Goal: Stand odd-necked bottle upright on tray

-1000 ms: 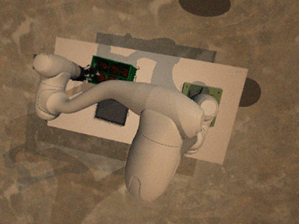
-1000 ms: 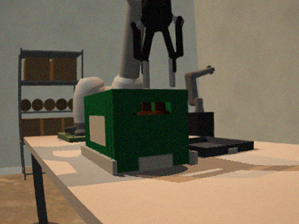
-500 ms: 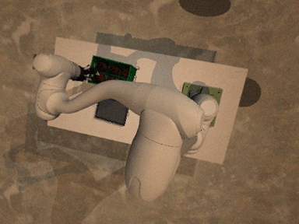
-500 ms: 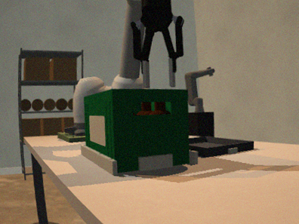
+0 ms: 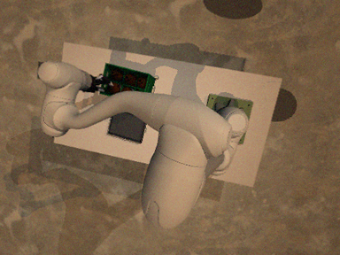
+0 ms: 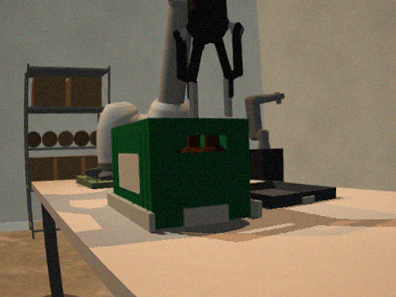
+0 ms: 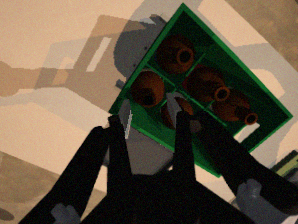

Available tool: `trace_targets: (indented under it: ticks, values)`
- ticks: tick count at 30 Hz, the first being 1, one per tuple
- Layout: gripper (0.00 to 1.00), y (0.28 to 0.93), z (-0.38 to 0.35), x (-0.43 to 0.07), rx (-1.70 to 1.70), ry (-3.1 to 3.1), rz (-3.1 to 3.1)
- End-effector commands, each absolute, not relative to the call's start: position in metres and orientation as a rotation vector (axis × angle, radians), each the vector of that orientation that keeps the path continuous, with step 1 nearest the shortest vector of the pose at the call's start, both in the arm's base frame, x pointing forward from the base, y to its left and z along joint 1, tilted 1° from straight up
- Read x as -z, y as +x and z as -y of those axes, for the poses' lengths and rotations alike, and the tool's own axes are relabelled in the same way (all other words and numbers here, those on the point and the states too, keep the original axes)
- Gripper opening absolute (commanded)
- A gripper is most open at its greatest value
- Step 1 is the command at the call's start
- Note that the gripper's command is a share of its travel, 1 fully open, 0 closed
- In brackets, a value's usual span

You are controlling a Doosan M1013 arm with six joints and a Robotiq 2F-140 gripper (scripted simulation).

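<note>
A green crate (image 5: 128, 79) stands on the white table, and also shows in the side view (image 6: 181, 168) and the wrist view (image 7: 200, 100). Several brown bottles stand in its cells; one (image 7: 145, 89) is in the near-left cell, another (image 7: 175, 54) in the far cell, others (image 7: 232, 107) along the right side. My gripper (image 6: 210, 106) hangs above the crate's top edge, fingers partly apart with nothing between them. In the wrist view the gripper (image 7: 150, 111) is over the crate's near side. The dark tray (image 5: 126, 127) lies beside the crate, also seen in the side view (image 6: 290, 193).
My arm's base sits on a green plate (image 5: 230, 114) at the table's other end. A metal shelf (image 6: 63, 126) with boxes and rolls stands behind the table. One long edge of the table is close to the crate.
</note>
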State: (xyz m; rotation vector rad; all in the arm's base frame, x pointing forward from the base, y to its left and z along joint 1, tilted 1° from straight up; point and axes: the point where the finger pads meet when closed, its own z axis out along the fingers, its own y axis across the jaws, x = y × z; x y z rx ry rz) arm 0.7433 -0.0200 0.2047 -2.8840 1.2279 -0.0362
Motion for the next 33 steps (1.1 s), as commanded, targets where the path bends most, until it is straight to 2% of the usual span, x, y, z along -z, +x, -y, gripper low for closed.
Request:
trace_targets:
  ticks: [1,33]
  values:
    - [0.38,0.743,0.020,-0.203,0.036,-2.884,-1.228]
    - [0.38,0.744,0.020,-0.171,0.036,-2.884,-1.228]
